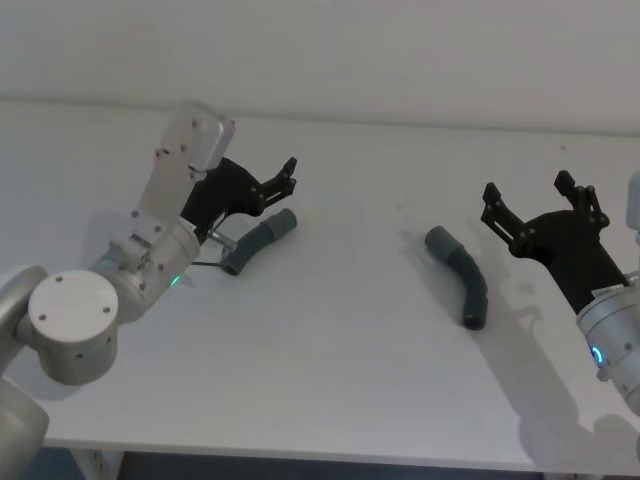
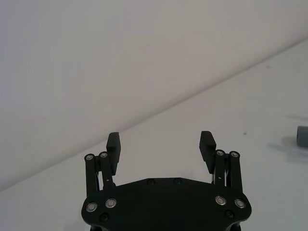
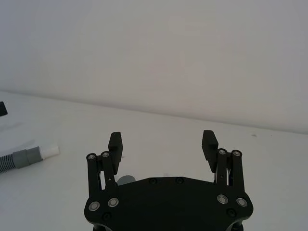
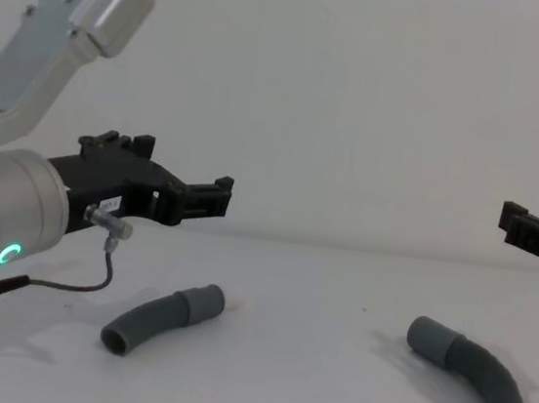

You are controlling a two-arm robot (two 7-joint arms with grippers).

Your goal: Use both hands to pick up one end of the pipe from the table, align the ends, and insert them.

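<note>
The pick-up looks not yet begun: both hoses lie on the surface (image 1: 350, 350), well apart. The left hand (image 2: 160, 144) hovers, fingers apart, above the left hose (image 1: 258, 243), whose cuff (image 1: 282, 225) points toward the middle. The right hand (image 1: 528, 200), also spread, hangs raised to the right of the right hose (image 1: 462, 272). Next, each hand likely needs to descend and close behind its cuff, leaving the ends free.
</note>
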